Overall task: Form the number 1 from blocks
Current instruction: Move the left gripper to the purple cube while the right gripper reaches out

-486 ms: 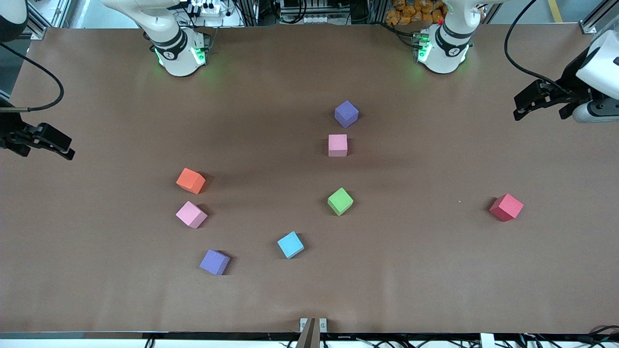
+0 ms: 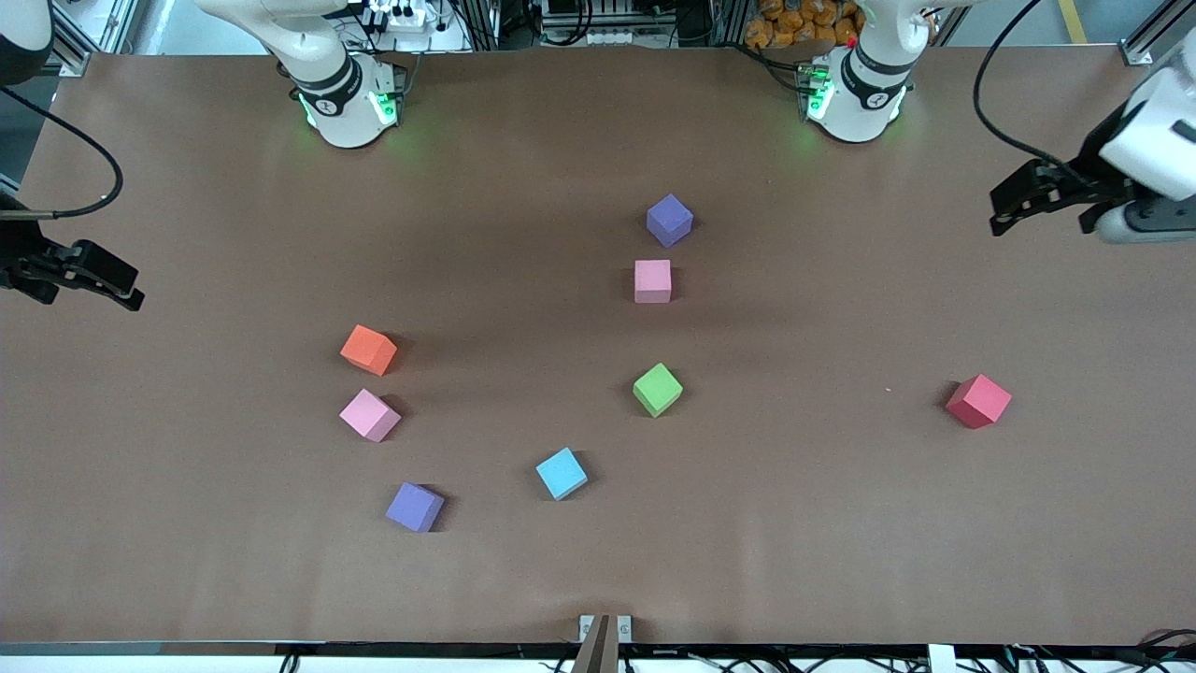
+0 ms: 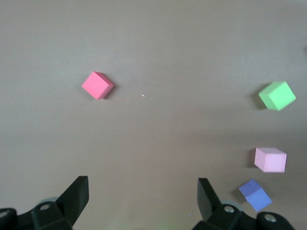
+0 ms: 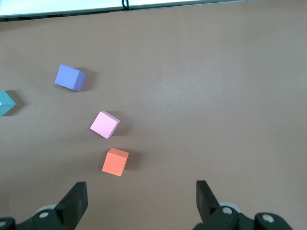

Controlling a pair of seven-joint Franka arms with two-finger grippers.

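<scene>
Both tools, left tool [image 3: 139, 199] and right tool [image 4: 139, 201], hang wide open, empty, above matte foam cubes [image 2: 658, 389].

Foam blocks [image 2: 658, 389] scattered, flat, apart.

I see a brown table [image 2: 841, 523], matte and plain. A blue cube [image 2: 562, 473] sits flat on it about mid-length, nearer the front camera than the red cube [image 2: 978, 401], and is cut off at the edge of my right wrist view [image 4: 5, 103]. The red cube lies toward my left arm's end, alone and well apart from the blue one. Both are turned corner-on to the front camera. A white speck [image 2: 888, 390] lies near the red cube. A metal bracket [image 2: 605, 628] is at the table's near edge.
</scene>
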